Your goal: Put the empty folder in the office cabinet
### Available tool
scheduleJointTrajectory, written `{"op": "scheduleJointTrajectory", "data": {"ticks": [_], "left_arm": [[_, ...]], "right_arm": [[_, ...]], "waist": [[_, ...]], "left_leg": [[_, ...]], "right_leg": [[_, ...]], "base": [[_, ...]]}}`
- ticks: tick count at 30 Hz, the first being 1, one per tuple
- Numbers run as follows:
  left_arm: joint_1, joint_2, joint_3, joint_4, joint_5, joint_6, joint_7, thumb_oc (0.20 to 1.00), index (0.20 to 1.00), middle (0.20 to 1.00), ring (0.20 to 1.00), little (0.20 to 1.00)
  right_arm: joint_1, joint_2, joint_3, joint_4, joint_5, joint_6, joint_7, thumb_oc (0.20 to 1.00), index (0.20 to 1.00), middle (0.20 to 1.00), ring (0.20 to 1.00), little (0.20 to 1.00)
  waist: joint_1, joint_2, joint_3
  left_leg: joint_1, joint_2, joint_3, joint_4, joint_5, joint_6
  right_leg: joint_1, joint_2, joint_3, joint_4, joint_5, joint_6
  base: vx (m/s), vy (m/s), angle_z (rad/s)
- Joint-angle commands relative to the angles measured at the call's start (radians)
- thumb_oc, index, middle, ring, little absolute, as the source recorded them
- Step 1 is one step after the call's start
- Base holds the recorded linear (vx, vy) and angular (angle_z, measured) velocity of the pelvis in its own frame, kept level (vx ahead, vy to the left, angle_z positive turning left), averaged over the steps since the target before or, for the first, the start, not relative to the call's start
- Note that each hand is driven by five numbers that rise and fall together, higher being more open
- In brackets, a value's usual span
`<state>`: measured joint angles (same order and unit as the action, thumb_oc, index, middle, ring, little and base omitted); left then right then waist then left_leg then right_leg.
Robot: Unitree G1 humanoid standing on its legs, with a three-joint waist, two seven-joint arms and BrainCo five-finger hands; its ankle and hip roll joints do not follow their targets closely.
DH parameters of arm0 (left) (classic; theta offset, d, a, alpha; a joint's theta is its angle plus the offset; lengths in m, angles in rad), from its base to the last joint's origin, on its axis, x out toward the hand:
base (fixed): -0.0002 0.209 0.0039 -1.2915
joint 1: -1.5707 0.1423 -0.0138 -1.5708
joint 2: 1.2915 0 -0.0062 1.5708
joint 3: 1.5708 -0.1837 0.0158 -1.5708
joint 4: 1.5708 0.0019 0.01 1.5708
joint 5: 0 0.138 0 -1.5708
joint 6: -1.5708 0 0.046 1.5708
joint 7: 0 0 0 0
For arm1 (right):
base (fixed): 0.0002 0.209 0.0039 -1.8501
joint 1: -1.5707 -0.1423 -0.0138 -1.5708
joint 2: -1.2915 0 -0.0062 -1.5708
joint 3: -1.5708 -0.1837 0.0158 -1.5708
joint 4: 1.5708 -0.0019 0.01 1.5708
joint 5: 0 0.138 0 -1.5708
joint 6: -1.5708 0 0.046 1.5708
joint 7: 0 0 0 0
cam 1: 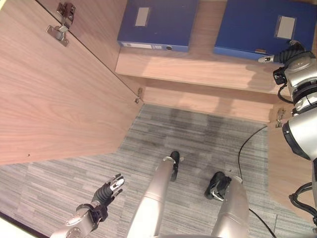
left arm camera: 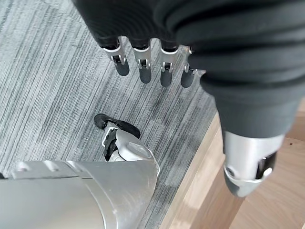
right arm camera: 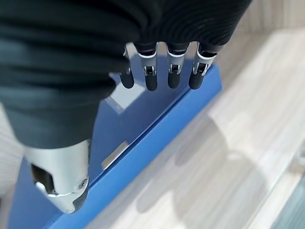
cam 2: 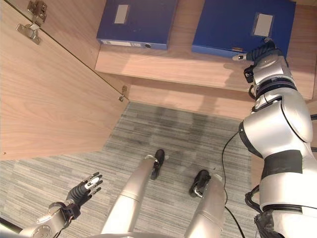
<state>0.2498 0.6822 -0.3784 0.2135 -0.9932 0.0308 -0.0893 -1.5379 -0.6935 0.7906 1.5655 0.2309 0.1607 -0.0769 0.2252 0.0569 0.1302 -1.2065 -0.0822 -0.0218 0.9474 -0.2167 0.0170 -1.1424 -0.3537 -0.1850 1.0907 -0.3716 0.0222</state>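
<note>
Fingers (right arm camera: 151,78) of the right hand (cam 2: 261,51) hang straight and slack above the near corner of a blue folder (cam 1: 265,27), holding nothing; whether the tips touch its cover cannot be told from the wrist view. That folder lies flat on the cabinet shelf (cam 1: 198,67), its opening edge toward the shelf's front edge and a pale label on its cover. A second blue folder (cam 1: 157,24) lies flat on the same shelf, well apart to the left, spine forward. Which of the two is the empty one the task means cannot be settled by looking, though the right hand hovers at the right-hand one, which looks already set down inside the cabinet. The cabinet door (cam 1: 54,84) stands swung wide at the left, hinges showing near its top.

Handling, as a judgement: an empty lever-arch folder should be light and stiff, board covers with a smooth coating that may slip under dark fingertips. Its covers can flap apart if lifted by one board alone. Best purchase would be across the spine, thumb on one face and fingers on the other, or a flat push on the front edge to slide it deeper along the shelf.

The left hand (cam 1: 110,190) hangs low over the grey carpet (cam 1: 208,134), fingers straight and empty.
</note>
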Motion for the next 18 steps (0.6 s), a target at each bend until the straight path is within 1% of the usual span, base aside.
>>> {"op": "scheduleJointTrajectory", "data": {"ticks": [1,2,3,7,9,10,12,13,14,15,16,17,18], "left_arm": [[0.046,0.035,0.07,-0.02,0.026,-0.036,-0.012,1.0,1.0,1.0,1.0,1.0],[0.046,0.035,0.07,-0.02,0.026,-0.036,-0.012,1.0,1.0,1.0,1.0,1.0],[0.045,0.034,0.069,-0.014,0.021,-0.04,-0.012,1.0,1.0,1.0,1.0,1.0],[0.043,0.029,0.069,-0.004,0.017,-0.043,-0.01,1.0,1.0,1.0,1.0,1.0],[0.039,0.009,0.076,-0.004,0.014,-0.054,0.004,1.0,1.0,1.0,1.0,1.0],[0.03,-0.003,0.075,-0.003,0.014,-0.064,0.019,1.0,1.0,1.0,1.0,1.0],[0.021,-0.027,0.085,-0.006,0.025,-0.08,0.051,1.0,1.0,1.0,1.0,1.0],[0.013,-0.036,0.088,-0.012,0.019,-0.093,0.06,1.0,1.0,1.0,1.0,1.0],[0.014,-0.035,0.089,-0.012,0.019,-0.093,0.06,1.0,1.0,1.0,1.0,1.0],[-0.001,-0.039,0.09,-0.032,0.002,-0.115,0.075,1.0,1.0,1.0,1.0,1.0],[-0.009,-0.041,0.088,-0.04,-0.003,-0.122,0.082,1.0,1.0,1.0,1.0,1.0],[-0.01,-0.047,0.095,-0.053,-0.007,-0.128,0.089,1.0,1.0,1.0,1.0,1.0],[-0.012,-0.056,0.092,-0.056,-0.007,-0.131,0.094,1.0,1.0,1.0,1.0,1.0]], "right_arm": [[-0.093,-0.092,0.109,-0.079,-0.096,-0.057,-0.019,1.0,1.0,1.0,1.0,1.0],[-0.092,-0.092,0.109,-0.079,-0.096,-0.057,-0.019,1.0,1.0,1.0,1.0,1.0],[-0.093,-0.091,0.106,-0.098,-0.064,-0.071,-0.021,1.0,1.0,1.0,1.0,1.0],[-0.093,-0.077,0.118,-0.099,-0.08,-0.077,-0.026,1.0,1.0,1.0,1.0,1.0],[-0.088,-0.047,0.107,-0.111,-0.118,-0.081,-0.085,1.0,1.0,1.0,1.0,1.0],[-0.077,-0.021,0.073,-0.135,-0.117,-0.08,-0.142,1.0,1.0,1.0,1.0,1.0],[-0.033,0.024,0.033,-0.235,-0.211,-0.075,-0.252,1.0,1.0,1.0,1.0,1.0],[-0.007,0.047,0.007,-0.295,-0.247,-0.068,-0.278,1.0,1.0,1.0,1.0,1.0],[-0.003,0.047,0.004,-0.3,-0.249,-0.065,-0.28,1.0,1.0,1.0,1.0,1.0],[0.032,0.064,-0.018,-0.374,-0.305,-0.052,-0.315,1.0,1.0,1.0,1.0,1.0],[0.059,0.079,-0.035,-0.418,-0.352,-0.039,-0.337,1.0,1.0,1.0,1.0,1.0],[0.099,0.077,-0.05,-0.5,-0.415,-0.03,-0.364,1.0,1.0,1.0,1.0,1.0],[0.14,0.084,-0.086,-0.57,-0.446,-0.023,-0.388,1.0,1.0,1.0,1.0,1.0]], "waist": [[0.021,0.002,0.02],[0.021,0.002,0.019],[0.021,0.002,0.017],[0.02,0.002,0.016],[0.011,0.003,0.015],[0.005,0.003,0.017],[-0.01,0.002,0.021],[-0.019,0.002,0.025],[-0.019,0.0,0.026],[-0.031,0.001,0.031],[-0.039,0.002,0.033],[-0.048,0.004,0.036],[-0.057,0.006,0.039]], "left_leg": [[0.02,0.028,0.053,-0.048,-0.076,0.054],[0.019,0.028,0.053,-0.047,-0.076,0.054],[0.014,0.03,0.052,-0.047,-0.071,0.052],[0.017,0.032,0.053,-0.053,-0.069,0.052],[0.024,0.034,0.055,-0.066,-0.064,0.053],[0.03,0.035,0.057,-0.074,-0.06,0.053],[0.059,0.036,0.063,-0.103,-0.053,0.054],[0.073,0.036,0.065,-0.117,-0.052,0.055],[0.076,0.036,0.065,-0.119,-0.051,0.055],[0.097,0.037,0.069,-0.142,-0.048,0.056],[0.108,0.036,0.071,-0.15,-0.046,0.056],[0.118,0.035,0.072,-0.159,-0.045,0.056],[0.128,0.035,0.072,-0.166,-0.045,0.057]], "right_leg": [[0.028,0.026,0.012,-0.085,-0.007,-0.054],[0.028,0.026,0.012,-0.085,-0.007,-0.054],[0.024,0.026,0.01,-0.084,-0.003,-0.054],[0.027,0.026,0.008,-0.09,0.001,-0.052],[0.031,0.027,0.009,-0.096,0.005,-0.05],[0.034,0.029,0.011,-0.101,0.011,-0.048],[0.055,0.04,0.012,-0.127,0.023,-0.042],[0.066,0.045,0.013,-0.141,0.03,-0.039],[0.069,0.045,0.013,-0.142,0.031,-0.039],[0.087,0.051,0.012,-0.161,0.035,-0.038],[0.096,0.052,0.011,-0.171,0.042,-0.037],[0.106,0.052,0.011,-0.181,0.047,-0.034],[0.114,0.054,0.013,-0.187,0.052,-0.032]], "base": [[0.0,0.0,0.0],[0.0,0.0,0.0],[0.0,0.0,0.0],[0.0,0.0,0.0],[0.0,0.0,0.0],[0.0,0.0,0.0],[-0.01,0.011,-0.02],[-0.02,0.019,-0.04],[-0.03,0.018,-0.05],[-0.02,0.023,-0.06],[-0.02,0.033,-0.06],[-0.01,0.037,-0.07],[0.0,0.037,-0.06]]}}
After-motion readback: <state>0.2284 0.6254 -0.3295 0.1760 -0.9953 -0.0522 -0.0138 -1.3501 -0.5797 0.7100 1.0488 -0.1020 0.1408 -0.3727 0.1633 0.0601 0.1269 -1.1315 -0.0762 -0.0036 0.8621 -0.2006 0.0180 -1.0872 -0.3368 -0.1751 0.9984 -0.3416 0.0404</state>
